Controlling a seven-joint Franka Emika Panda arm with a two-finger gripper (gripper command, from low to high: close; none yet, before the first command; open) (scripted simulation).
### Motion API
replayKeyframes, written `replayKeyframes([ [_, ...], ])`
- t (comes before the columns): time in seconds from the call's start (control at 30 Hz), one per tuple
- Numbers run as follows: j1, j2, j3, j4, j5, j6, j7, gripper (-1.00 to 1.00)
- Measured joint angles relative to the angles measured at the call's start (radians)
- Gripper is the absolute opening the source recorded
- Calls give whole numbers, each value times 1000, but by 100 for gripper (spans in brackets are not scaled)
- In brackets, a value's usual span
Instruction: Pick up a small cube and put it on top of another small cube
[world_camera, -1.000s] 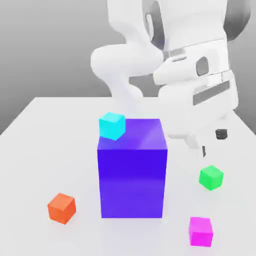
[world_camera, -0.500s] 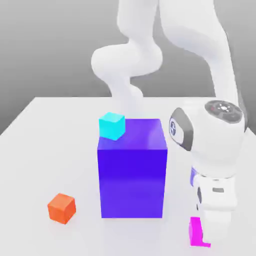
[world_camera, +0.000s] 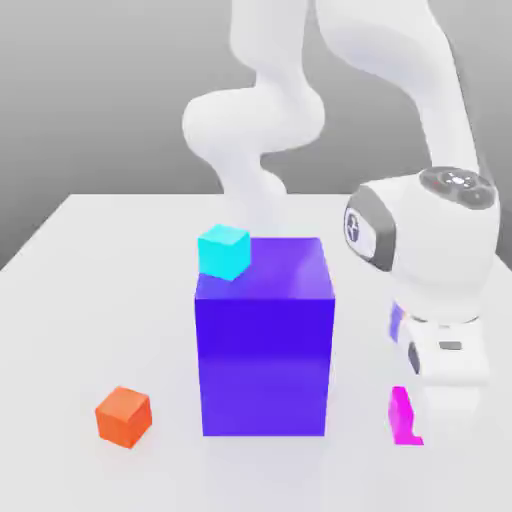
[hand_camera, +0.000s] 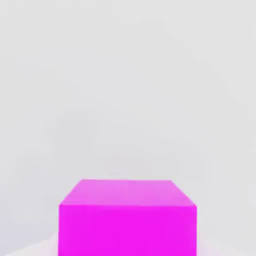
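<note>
A: Where's your pink cube (world_camera: 401, 416) right now?

B: Low at the exterior view's right, just beside the big blue block (world_camera: 264, 340) and tucked partly behind the hand. In the hand view the pink cube (hand_camera: 127, 218) sits close up against the camera, square on.

A: And the gripper (world_camera: 418, 425)?

B: Clenched. With the cube pressed that near the hand camera, you can judge it as grasping the pink cube, though the fingers themselves are hidden by the wrist.

A: So which step are you on?

B: The lift, just after the grip. Nothing is stacked yet. The cube has left the table (world_camera: 90, 300).

A: What comes next?

B: You need more height first, straight up, with the cube already clear of the table, before you travel. Then you carry it over to the green cube, which the arm is covering in the exterior view, so don't count on seeing it until the wrist moves off.

A: Anything to watch?

B: Keep well away from the blue block and the cyan cube (world_camera: 223, 251) on its top. The orange cube (world_camera: 124, 416) is well apart and no worry. Line up squarely before you release, since both cubes are small
</note>
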Motion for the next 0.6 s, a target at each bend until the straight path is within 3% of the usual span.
replayKeyframes([
  [0.3,201,-298,109,-265,-28,-19,-343,-100],
  [0.53,204,-98,109,-278,-109,195,-317,-100],
  [0.57,207,-80,104,-277,-118,212,-311,100],
  [0.6,207,-80,104,-277,-118,212,-311,100],
])
